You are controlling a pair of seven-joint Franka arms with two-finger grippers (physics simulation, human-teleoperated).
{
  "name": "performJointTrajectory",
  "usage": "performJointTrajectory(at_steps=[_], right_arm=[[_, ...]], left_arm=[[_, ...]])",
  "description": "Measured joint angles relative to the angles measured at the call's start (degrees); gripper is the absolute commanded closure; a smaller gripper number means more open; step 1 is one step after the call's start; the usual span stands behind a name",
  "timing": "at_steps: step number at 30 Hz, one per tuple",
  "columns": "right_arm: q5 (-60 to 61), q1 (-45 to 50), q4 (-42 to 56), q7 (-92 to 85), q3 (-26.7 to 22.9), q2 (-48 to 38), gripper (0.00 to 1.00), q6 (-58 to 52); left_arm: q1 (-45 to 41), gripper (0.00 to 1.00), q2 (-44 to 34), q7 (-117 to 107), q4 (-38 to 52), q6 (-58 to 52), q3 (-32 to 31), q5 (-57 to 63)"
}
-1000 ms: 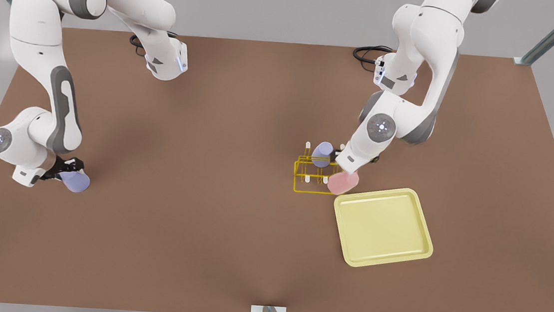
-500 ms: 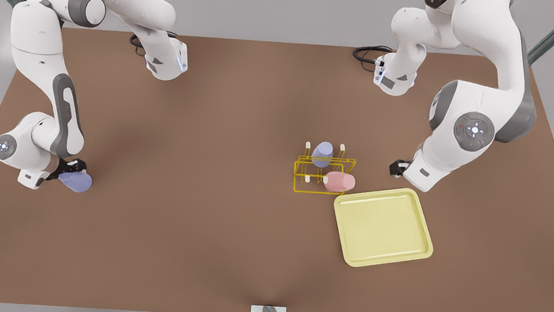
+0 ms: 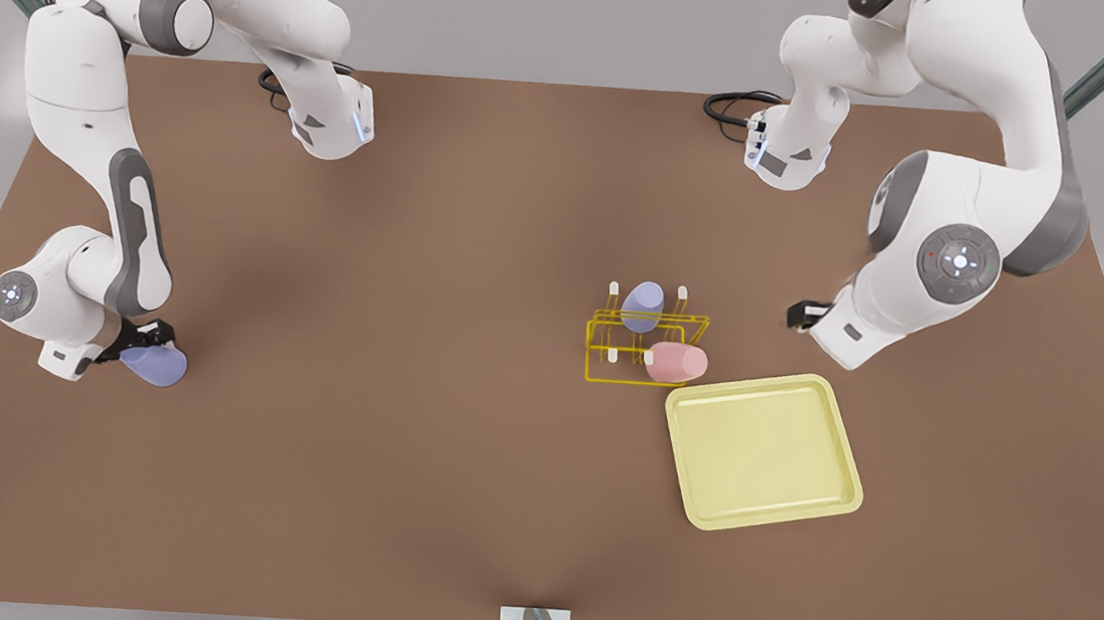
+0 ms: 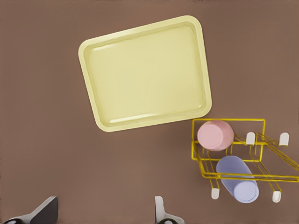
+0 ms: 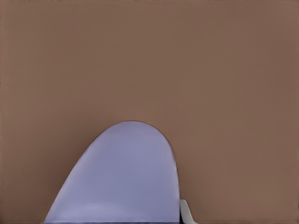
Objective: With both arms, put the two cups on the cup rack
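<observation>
My right gripper [image 3: 141, 346] has its fingers [image 5: 185, 212] clamped on a lavender cup [image 3: 154, 365], whose long axis runs straight out from my fingertips, low over the table [image 3: 397, 486] at the front view's left. The cup rack [image 3: 598, 354] lies well apart toward the front view's right, already carrying a pink cup [image 3: 675, 361] and a second lavender cup [image 3: 642, 305], with the tray [image 3: 696, 492] just beside it. My left gripper [image 3: 799, 315], fingers [image 4: 161, 210] apart and empty, waits much nearer the rack, so I judge the long carry falls to my right arm
</observation>
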Motion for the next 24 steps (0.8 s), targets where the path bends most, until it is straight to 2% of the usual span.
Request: performJointTrajectory(at_steps=[6,10,17,24], right_arm=[[0.1,0.8,-0.1,-0.1,0.2,-2.4,0.25,-1.6],[0.3,6.3,0.1,-0.2,0.5,-6.9,0.25,-4.6],[2.5,23.7,4.2,0.4,0.9,-8.3,0.25,-7.8],[5.8,38.5,15.5,2.5,0.9,-4.6,0.25,-9.6]], left_arm=[[-0.2,0.0,-0.4,1.3,0.8,-1.8,-0.3,0.1],[-0.5,0.0,-0.4,2.0,0.9,-2.4,-0.4,0.1],[-0.6,0.0,-0.3,2.8,1.6,-2.8,-0.4,0.3],[-1.0,0.0,-0.3,3.3,2.2,-3.0,-0.5,0.4]])
